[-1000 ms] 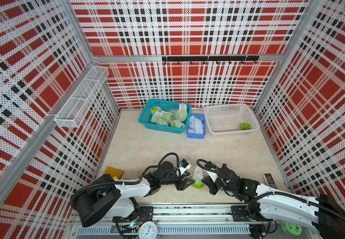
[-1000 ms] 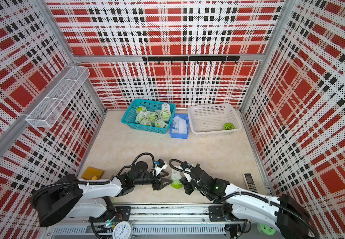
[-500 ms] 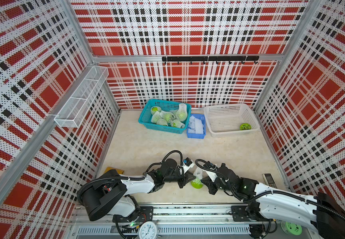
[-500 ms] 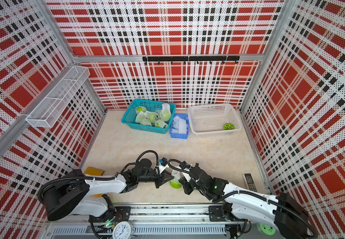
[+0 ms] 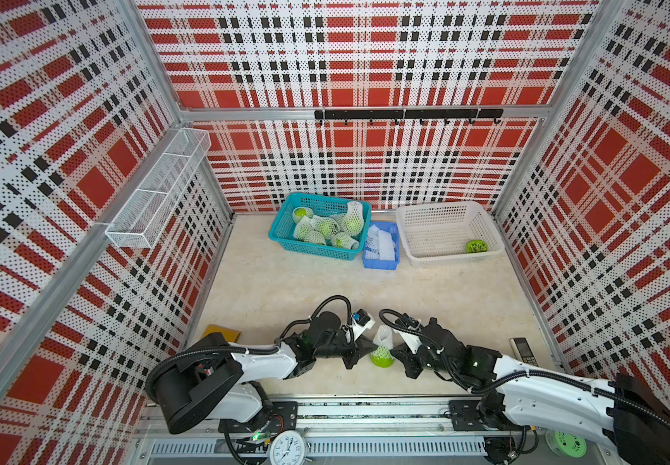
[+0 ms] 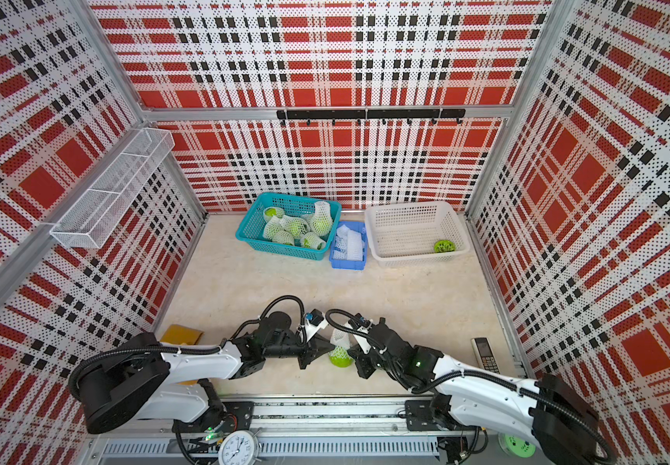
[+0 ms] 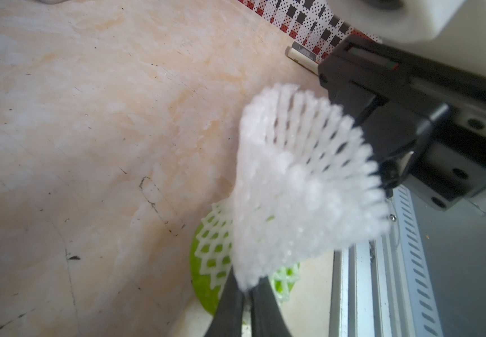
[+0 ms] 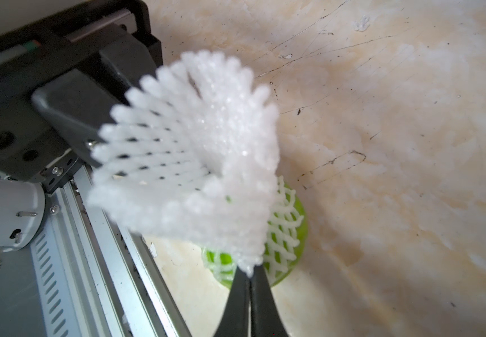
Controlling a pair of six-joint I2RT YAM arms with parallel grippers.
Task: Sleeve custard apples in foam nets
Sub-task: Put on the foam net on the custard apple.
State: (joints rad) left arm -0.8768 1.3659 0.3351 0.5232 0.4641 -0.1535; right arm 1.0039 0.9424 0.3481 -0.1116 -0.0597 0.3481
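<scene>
The only thing I can read is the clock (image 5: 287, 449) at the bottom edge in both top views. It has black hour numerals round a white dial, with 12, 9 and 8 legible. The buttons on the remote (image 5: 523, 349) at lower right are too small to read.

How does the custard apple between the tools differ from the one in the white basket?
The front custard apple is partly inside a foam net; the basket custard apple is bare. The front one's net is pinched by the left tool and right tool; the basket one lies untouched in the white basket. Both are green.
</scene>
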